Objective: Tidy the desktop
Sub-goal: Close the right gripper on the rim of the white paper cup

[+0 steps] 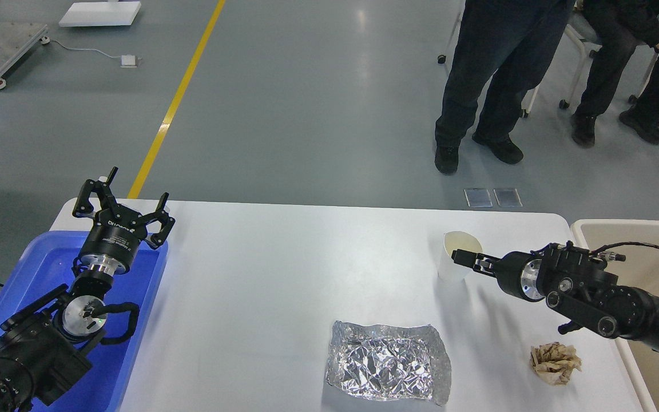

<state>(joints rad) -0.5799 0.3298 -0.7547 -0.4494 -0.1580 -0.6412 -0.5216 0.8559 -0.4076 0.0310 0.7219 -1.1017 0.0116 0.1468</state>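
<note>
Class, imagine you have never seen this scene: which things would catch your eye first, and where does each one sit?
The crumpled sheet of foil shines at the near middle of the white desktop. To its right, the right gripper reaches the rim of a white paper cup, with a brown paper wad lying nearer the front. On the left, the left gripper stands open over a blue tray.

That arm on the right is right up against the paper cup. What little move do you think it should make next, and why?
Probably close the right gripper on the paper cup. Its fingertips sit at the cup's rim, though whether they already pinch it is hard to tell. The cup stands upright on the desktop, and the beige tub lies just to the right, a likely place for it.
</note>
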